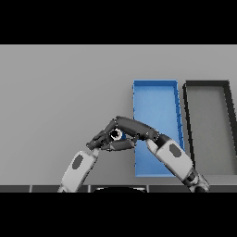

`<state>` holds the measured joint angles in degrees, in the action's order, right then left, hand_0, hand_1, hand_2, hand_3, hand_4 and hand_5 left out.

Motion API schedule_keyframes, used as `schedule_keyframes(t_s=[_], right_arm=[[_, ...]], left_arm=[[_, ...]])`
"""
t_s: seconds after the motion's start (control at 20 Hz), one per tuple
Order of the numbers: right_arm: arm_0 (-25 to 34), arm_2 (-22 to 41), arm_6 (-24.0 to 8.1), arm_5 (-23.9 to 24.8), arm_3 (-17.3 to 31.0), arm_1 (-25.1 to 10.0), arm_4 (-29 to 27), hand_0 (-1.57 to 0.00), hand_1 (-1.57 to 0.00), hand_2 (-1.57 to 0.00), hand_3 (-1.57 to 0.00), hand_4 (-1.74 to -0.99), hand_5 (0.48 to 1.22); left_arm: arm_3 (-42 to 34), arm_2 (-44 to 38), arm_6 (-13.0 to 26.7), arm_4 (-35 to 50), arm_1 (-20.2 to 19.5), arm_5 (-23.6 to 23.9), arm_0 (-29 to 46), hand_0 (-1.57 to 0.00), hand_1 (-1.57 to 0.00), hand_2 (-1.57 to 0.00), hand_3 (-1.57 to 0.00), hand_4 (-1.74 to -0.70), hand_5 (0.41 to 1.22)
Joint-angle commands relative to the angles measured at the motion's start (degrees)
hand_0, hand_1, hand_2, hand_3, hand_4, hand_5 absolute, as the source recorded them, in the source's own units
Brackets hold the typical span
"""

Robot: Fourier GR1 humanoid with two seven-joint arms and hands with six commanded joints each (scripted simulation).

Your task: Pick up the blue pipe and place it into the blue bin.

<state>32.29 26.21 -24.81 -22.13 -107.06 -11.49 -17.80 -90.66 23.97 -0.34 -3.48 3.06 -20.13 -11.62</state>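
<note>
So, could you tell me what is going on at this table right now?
Both arms meet just left of the open rectangular blue bin. The right robot hand has its fingers curled round a small blue pipe, whose round end faces up. The left robot hand sits close against it; its fingers are hard to read. The pipe is not yet in the bin. A dark grey bin stands further right.

Grey bench (55, 92), flat and wide. Blue bin (155, 83) sitting right on it, toward the right. Dark grey bin (206, 83) just beside the blue one, further right.
</note>
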Motion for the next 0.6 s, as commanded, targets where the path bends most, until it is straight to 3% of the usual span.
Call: schedule_keyframes(t_s=[0.0,0.25,0.3,0.4,0.5,0.55], right_arm=[[0.26,0.18,0.78,0.47,0.29,0.13,0.22,-1.51,-1.51,-1.51,-1.46,-1.710,1.125],[-0.03,0.28,2.01,3.31,-0.01,0.58,1.10,-1.55,-1.55,-1.55,-1.54,-1.731,1.190],[-0.43,0.33,2.28,3.08,-0.54,-0.07,1.34,-1.56,-1.56,-1.56,-1.54,-1.733,1.196],[-0.65,0.78,1.12,3.87,-1.26,0.07,1.62,-1.56,-1.56,-1.56,-1.55,-1.736,1.205],[0.01,0.96,-1.17,4.38,-1.19,0.69,1.62,-1.56,-1.56,-1.56,-1.56,-1.738,1.211],[-0.20,0.78,-1.67,4.95,-1.69,0.83,1.72,-1.57,-1.57,-1.57,-1.56,-1.738,1.213]], left_arm=[[-0.55,-0.28,0.14,-0.20,-0.16,0.18,0.06,-1.57,-1.57,-1.57,-1.43,-1.73,1.221],[-1.05,-0.82,-1.21,-3.11,-0.78,1.75,-0.43,-1.57,-1.57,-1.57,-1.45,-1.72,1.221],[-1.18,0.01,-1.89,-5.03,-0.60,2.63,0.27,-1.46,-1.34,-1.29,-1.17,-1.60,1.221],[-1.03,-0.38,-2.92,-4.42,-1.85,-0.92,0.23,-0.94,-0.86,-0.83,-0.75,-1.37,1.221],[-1.14,-0.59,-2.67,-5.67,-2.20,-3.41,0.04,-0.60,-0.55,-0.53,-0.48,-1.21,1.221],[-1.02,-0.88,-2.20,-6.92,-2.19,-3.97,-0.48,-0.48,-0.44,-0.42,-0.38,-1.14,1.132]])
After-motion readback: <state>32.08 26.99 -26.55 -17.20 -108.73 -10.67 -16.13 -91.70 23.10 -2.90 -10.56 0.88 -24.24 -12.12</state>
